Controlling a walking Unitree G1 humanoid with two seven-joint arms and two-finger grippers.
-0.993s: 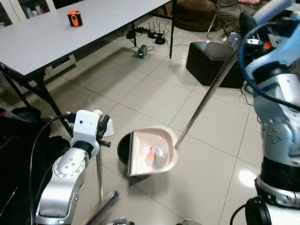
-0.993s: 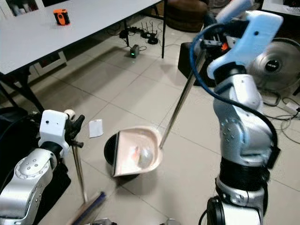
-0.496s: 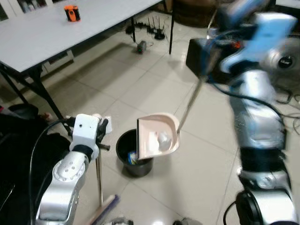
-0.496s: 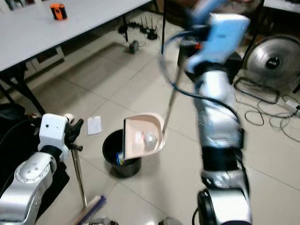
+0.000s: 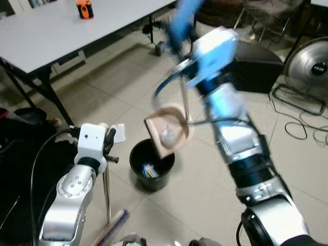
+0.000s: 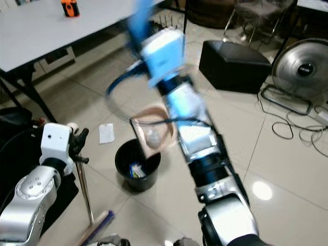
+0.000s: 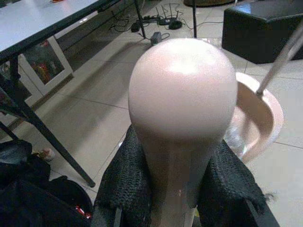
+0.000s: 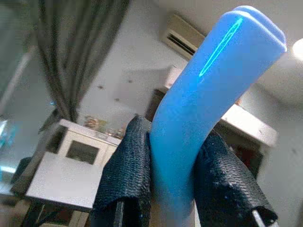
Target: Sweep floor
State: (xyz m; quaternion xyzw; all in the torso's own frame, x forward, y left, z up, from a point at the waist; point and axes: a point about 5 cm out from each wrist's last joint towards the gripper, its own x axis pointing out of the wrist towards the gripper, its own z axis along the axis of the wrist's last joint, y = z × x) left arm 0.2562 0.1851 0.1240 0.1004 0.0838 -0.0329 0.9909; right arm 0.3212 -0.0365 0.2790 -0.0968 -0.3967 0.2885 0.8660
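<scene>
1. I am counting one dustpan [image 5: 168, 134] tilting over one black bin [image 5: 151, 165].
2. I am seeing one broom [image 5: 106, 197].
3. I am counting one table [image 5: 46, 36] carrying one orange gadget [image 5: 84, 8].
4. I am seeing one fan [image 5: 313, 65] and one black box [image 6: 233, 65].
5. I am counting two grippers [image 7: 173, 189] [image 8: 173, 182], each gripping one handle.

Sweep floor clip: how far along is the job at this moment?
Done: debris sits in the pink dustpan and some trash already lies in the black bin.
In hand: the right tool grips the dustpan's blue handle, tipping the pan over the bin; the left tool holds the broom.
Left: emptying the pan.
</scene>
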